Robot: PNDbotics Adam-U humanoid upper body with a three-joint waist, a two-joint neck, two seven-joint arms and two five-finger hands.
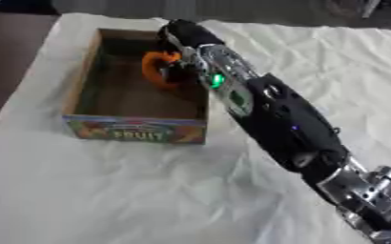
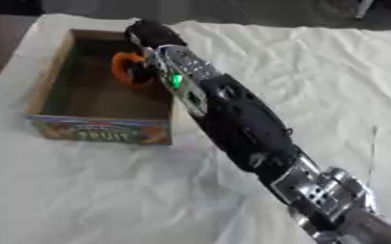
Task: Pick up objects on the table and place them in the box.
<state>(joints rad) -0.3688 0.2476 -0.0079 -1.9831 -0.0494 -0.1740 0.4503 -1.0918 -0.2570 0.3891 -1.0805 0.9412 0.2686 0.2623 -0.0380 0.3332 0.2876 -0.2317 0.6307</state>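
Note:
A cardboard box (image 1: 80,90) with a colourful "FRUIT" front panel stands at the upper left of the white cloth. My right arm reaches diagonally from the lower right across the table to the box's right wall. My right hand (image 1: 185,35) hangs over the box's far right part, its fingers curled round an orange object (image 1: 157,66) held inside the box, above its floor. The orange thing looks curved; its exact shape is blurred. The floor of the box shows dark brown. My left hand shows in neither view.
A rumpled white cloth (image 1: 107,190) covers the table. A dark surface (image 1: 15,52) lies beyond the cloth's left edge. Dark shapes stand past the far edge at the top.

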